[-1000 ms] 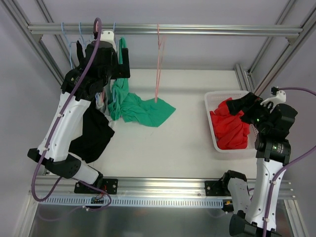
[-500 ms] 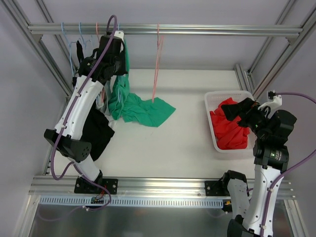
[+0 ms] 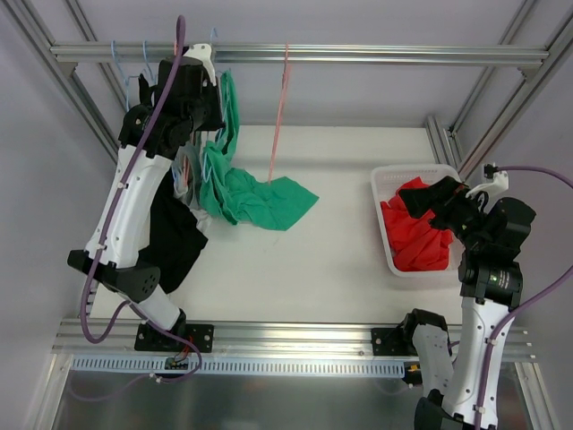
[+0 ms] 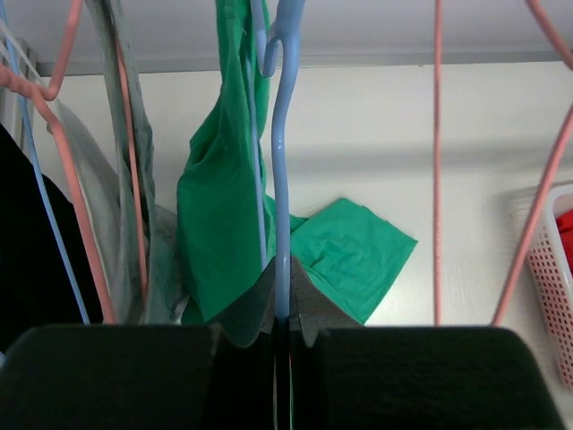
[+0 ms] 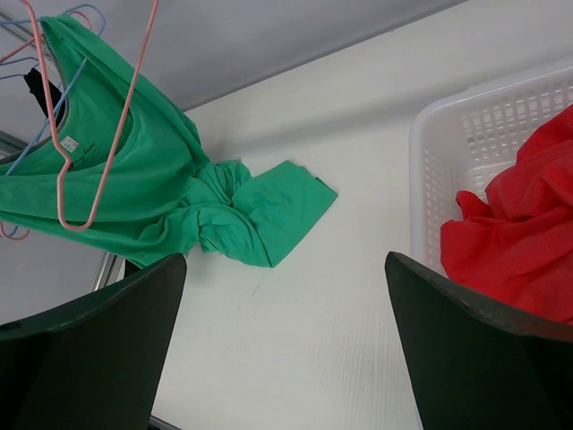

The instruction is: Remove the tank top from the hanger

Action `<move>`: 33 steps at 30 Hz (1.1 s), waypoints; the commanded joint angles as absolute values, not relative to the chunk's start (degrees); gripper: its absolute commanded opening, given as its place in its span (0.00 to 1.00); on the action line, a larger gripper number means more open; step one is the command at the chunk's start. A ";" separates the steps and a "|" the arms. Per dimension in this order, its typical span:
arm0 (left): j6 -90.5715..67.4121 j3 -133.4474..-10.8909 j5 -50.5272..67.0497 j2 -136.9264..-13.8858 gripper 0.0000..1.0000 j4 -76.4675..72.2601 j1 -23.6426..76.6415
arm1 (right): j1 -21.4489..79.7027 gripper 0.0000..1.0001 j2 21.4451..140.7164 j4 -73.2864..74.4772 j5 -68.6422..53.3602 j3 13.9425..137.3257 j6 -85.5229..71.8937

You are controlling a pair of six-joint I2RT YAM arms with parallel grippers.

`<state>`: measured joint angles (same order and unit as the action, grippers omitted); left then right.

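A green tank top (image 3: 242, 193) hangs from a light blue hanger (image 4: 282, 179) at the left end of the rail, and its lower part lies crumpled on the white table. My left gripper (image 3: 212, 107) is up by the rail. In the left wrist view it (image 4: 282, 269) is shut on the blue hanger's neck just below the hook, with the tank top (image 4: 219, 233) hanging right behind. My right gripper (image 3: 439, 199) hovers over the basket; in its wrist view it (image 5: 285, 269) is open and holds nothing, and the tank top (image 5: 161, 193) shows far off to the left.
An empty pink hanger (image 3: 279, 107) hangs from the rail (image 3: 358, 55) right of the tank top. Black (image 3: 170, 237) and grey (image 3: 186, 175) garments hang on other hangers at the far left. A white basket (image 3: 380, 179) with a red garment (image 3: 416, 228) stands at the right.
My left gripper went from open to shut on the blue hanger's neck as the arm shifted along the rail. The tank top's hanging part shifted slightly. The right arm barely moved.
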<state>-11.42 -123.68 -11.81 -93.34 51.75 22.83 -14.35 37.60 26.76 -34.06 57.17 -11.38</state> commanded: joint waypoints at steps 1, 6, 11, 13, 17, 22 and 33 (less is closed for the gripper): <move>-12.83 -125.86 -9.84 -90.62 0.00 49.48 22.76 | -13.89 1.00 37.88 23.99 -36.03 56.95 -12.04; -14.15 -124.02 -8.80 -87.90 0.00 48.43 22.76 | -13.80 0.99 37.97 23.82 -35.86 57.22 -12.04; -14.15 -120.42 -6.60 -83.94 0.00 44.21 22.94 | -13.54 0.99 38.58 23.12 -36.65 56.95 -12.13; -14.32 -119.27 -5.11 -82.53 0.00 42.81 22.94 | -13.45 1.00 38.85 22.68 -37.26 56.52 -12.30; -16.08 -113.32 -2.73 -78.59 0.00 42.45 23.03 | -13.27 0.99 38.76 22.24 -38.23 56.34 -12.39; -17.84 -102.50 1.75 -70.68 0.00 40.96 25.83 | -12.66 1.00 39.20 18.65 -46.21 55.73 -12.39; -23.02 -68.40 3.42 -40.10 0.00 38.23 37.97 | 10.33 0.99 34.37 3.18 -48.44 41.76 -11.69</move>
